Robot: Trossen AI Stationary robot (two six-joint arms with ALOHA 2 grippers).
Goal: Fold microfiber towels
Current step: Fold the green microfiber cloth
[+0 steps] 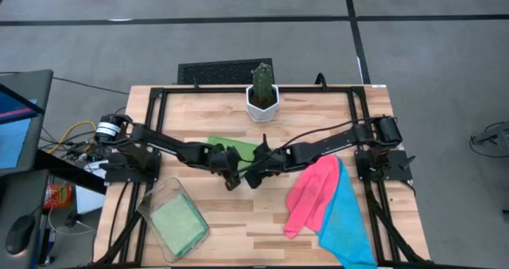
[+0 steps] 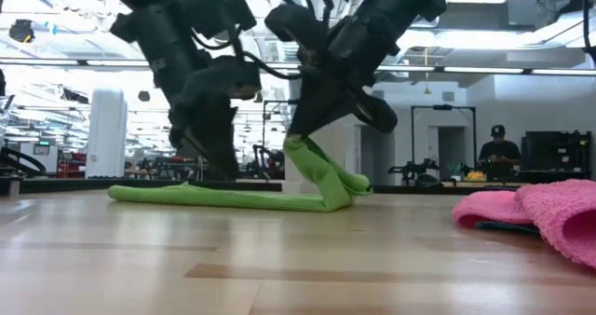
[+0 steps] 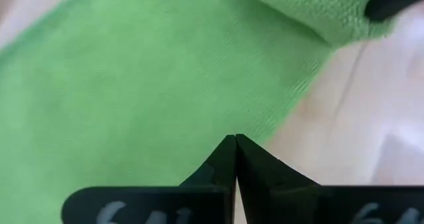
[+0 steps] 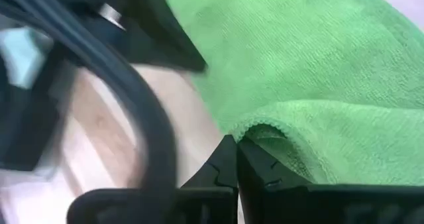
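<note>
Lifting green towel [image 2: 317,180] edge, R tool [image 4: 236,144] pinched, L tool [image 3: 235,139] closed

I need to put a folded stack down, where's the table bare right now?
Bare wood lies between the clear bin and the pink towel, also left of the cactus pot. The centre is crowded: both pincers, left and right, work the green towel.
</note>
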